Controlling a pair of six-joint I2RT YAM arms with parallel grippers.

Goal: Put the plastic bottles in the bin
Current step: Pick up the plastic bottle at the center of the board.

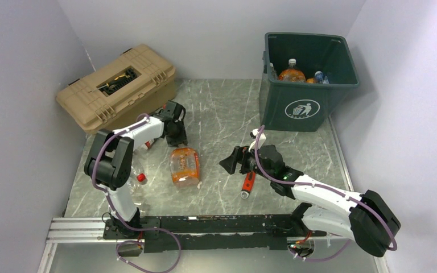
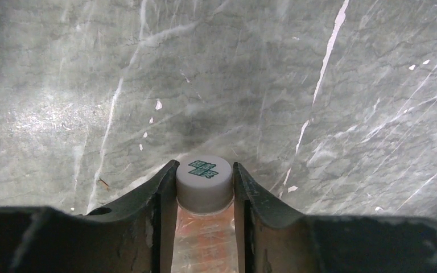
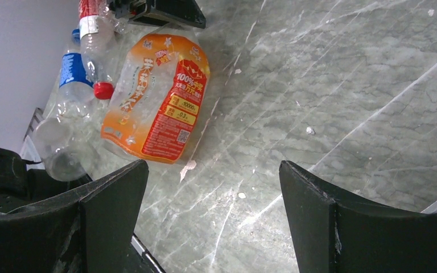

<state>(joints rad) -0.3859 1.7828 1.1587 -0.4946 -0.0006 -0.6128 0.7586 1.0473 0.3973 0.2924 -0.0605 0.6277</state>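
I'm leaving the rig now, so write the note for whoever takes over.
Left claw: shut on the capped neck of a clear bottle.
Right claw: open, empty, above the table.
Done: at least two bottles lie in the bin.
Left to do: bin the held bottle, then the red-capped bottle and the blue-labelled bottle by the left arm's base.

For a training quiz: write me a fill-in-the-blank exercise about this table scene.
The left gripper grips a clear bottle by its ___. The right gripper is ___ and holds nothing. The held bottle has an ___ label. The bin carries a ___ litter symbol.
Answers: cap; open; orange; white.
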